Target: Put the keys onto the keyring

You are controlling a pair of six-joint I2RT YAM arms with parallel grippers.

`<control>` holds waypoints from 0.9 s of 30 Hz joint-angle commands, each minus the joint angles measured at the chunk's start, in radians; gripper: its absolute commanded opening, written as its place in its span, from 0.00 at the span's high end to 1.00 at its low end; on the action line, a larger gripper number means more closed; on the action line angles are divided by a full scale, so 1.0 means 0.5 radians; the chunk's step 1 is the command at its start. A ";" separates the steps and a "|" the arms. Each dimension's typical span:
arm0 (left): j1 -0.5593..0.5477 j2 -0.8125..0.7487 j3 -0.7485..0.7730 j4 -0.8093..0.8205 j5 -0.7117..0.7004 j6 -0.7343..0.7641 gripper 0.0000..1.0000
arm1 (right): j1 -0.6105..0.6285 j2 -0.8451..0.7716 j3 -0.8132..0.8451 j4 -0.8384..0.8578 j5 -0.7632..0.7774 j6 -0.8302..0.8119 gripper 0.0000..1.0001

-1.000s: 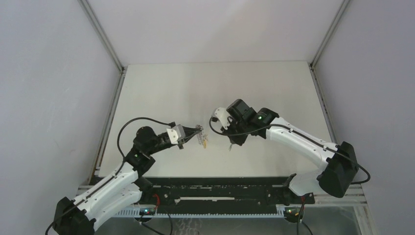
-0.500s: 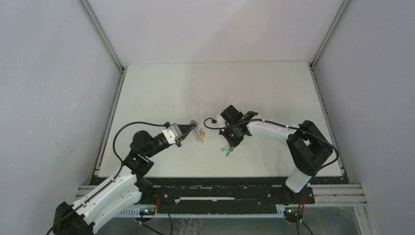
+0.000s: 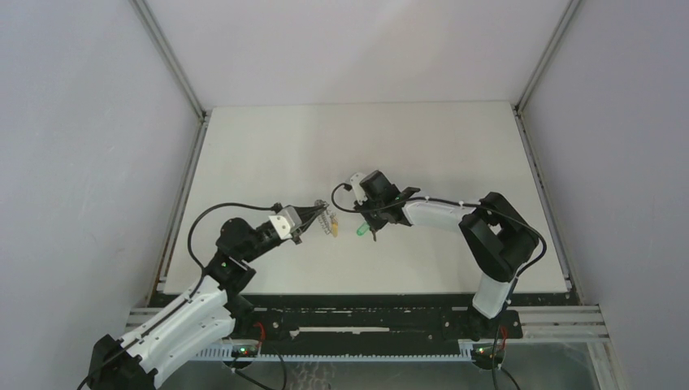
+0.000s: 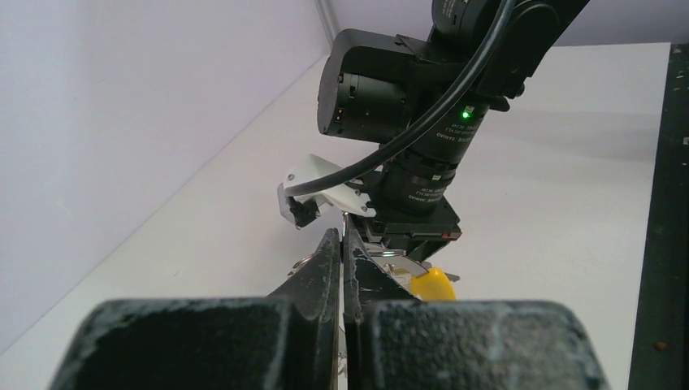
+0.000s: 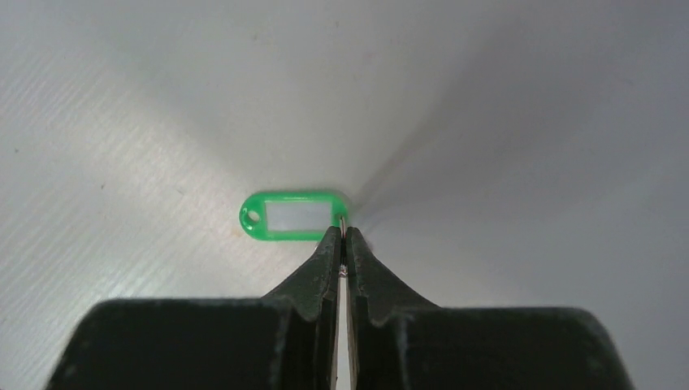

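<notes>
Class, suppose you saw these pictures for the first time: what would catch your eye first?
The bright green key tag, pinched at one end by the shut right gripper, sits mid-frame in the right wrist view against the white table. From above, both arms meet mid-table, the left gripper holding the keyring, a yellow key dangling by it, close to the green tag.

A robot lab cell: white desk (image 3: 268, 146) boxed in by plain grey panels (image 3: 81, 162) on aluminium posts (image 3: 166, 57), two arms (image 3: 439, 213) bolted to a rail (image 3: 366, 302) at its near edge.
</notes>
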 commanded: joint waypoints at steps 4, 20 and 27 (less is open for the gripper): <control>-0.005 -0.030 -0.034 0.142 -0.007 -0.011 1.00 | -0.009 0.033 -0.023 0.159 0.077 0.039 1.00; -0.006 -0.036 -0.031 0.149 0.013 -0.020 1.00 | -0.048 0.057 0.023 -0.053 0.037 0.015 0.88; -0.006 -0.034 -0.031 0.153 0.020 -0.021 1.00 | -0.062 0.077 0.057 -0.080 0.014 0.003 0.88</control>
